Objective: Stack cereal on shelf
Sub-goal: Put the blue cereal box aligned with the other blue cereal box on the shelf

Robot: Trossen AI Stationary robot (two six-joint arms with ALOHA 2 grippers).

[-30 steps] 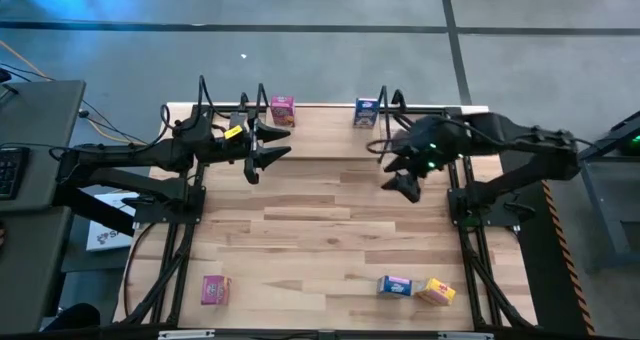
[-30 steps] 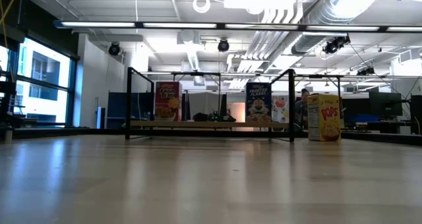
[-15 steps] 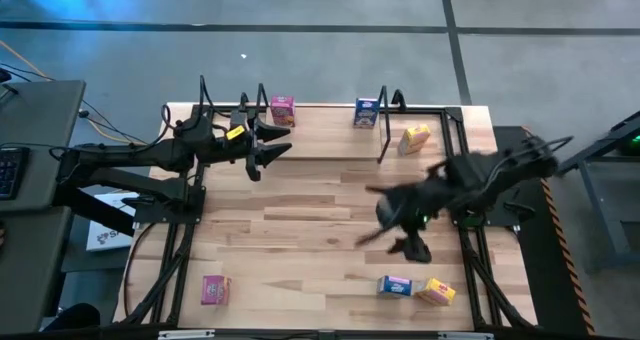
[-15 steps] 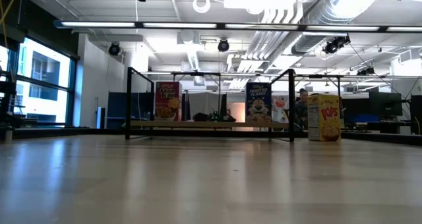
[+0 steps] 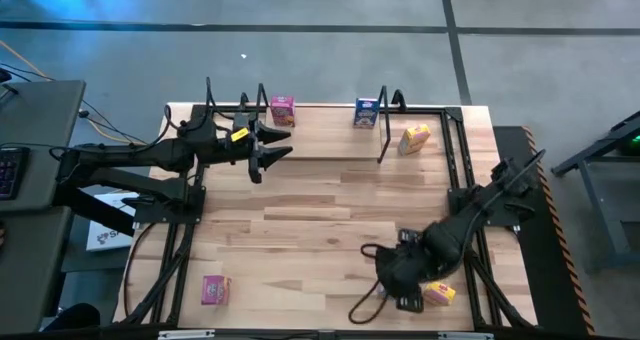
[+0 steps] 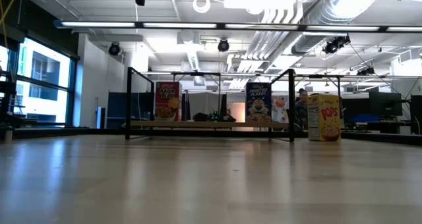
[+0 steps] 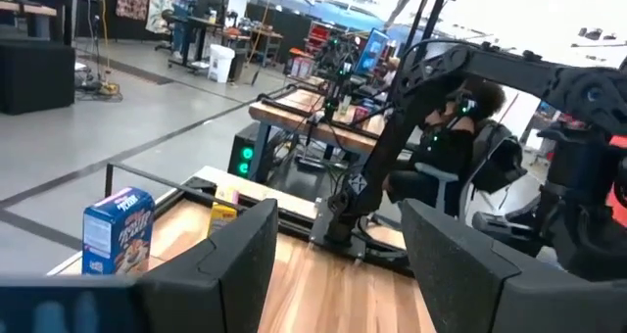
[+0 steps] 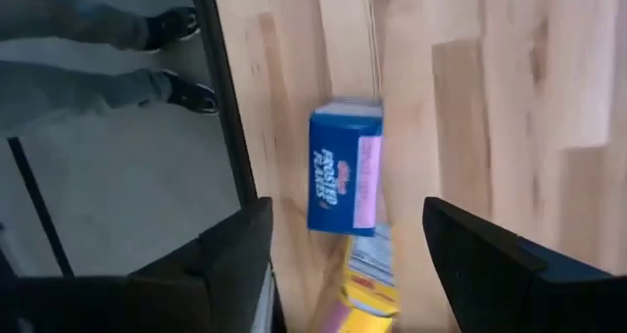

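Observation:
The shelf (image 5: 320, 140) stands at the table's far side. A pink cereal box (image 5: 282, 109) and a blue one (image 5: 366, 111) stand upright on it, and a yellow box (image 5: 414, 137) stands on the table just right of it. My right gripper (image 5: 395, 277) is open, pointing down over the near right edge. Its wrist view shows a blue box (image 8: 343, 181) lying flat and a yellow box (image 8: 367, 274) beside it, between the fingers but apart from them. Another pink box (image 5: 215, 289) lies at the near left. My left gripper (image 5: 268, 150) hovers open over the shelf's left half.
Black wire uprights (image 5: 385, 120) rise at the shelf's ends. Black frame rails (image 5: 460, 180) run along the table's left and right sides. A person's legs and shoes (image 8: 147, 49) stand on the floor just past the near edge. Bare planks (image 5: 310, 230) fill the middle of the table.
My right arm has swung from beside the shelf's right end toward the table's near edge and come down over the blue and yellow boxes lying there. This uncovered the yellow box standing right of the shelf. The boxes have not moved.

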